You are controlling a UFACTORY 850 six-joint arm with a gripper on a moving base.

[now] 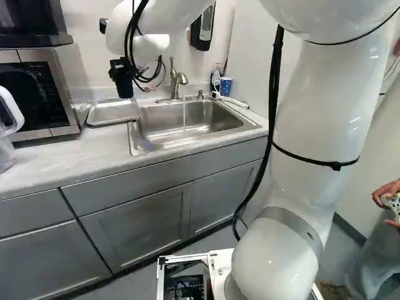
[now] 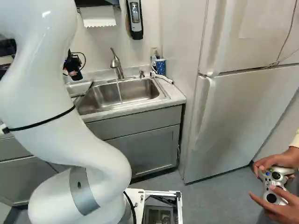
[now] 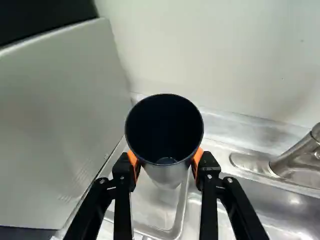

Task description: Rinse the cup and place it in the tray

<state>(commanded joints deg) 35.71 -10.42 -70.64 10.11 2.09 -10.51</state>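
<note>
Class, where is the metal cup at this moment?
In the wrist view, the metal cup is gripped in the pincer, with the tray beyond it, beside the sink.

The cup looks metallic outside, softly shiny, with a dark, smooth interior. The tray, sink and faucet are smooth metal with a satin gleam. The end effector is matt black, its pads matt orange. The arm is glossy white. The desk looks smooth and faintly mottled; the cabinet fronts are matt grey. At far left, the microwave pairs metal-look trim with a glossy dark door. The towel is matt white paper.
</note>
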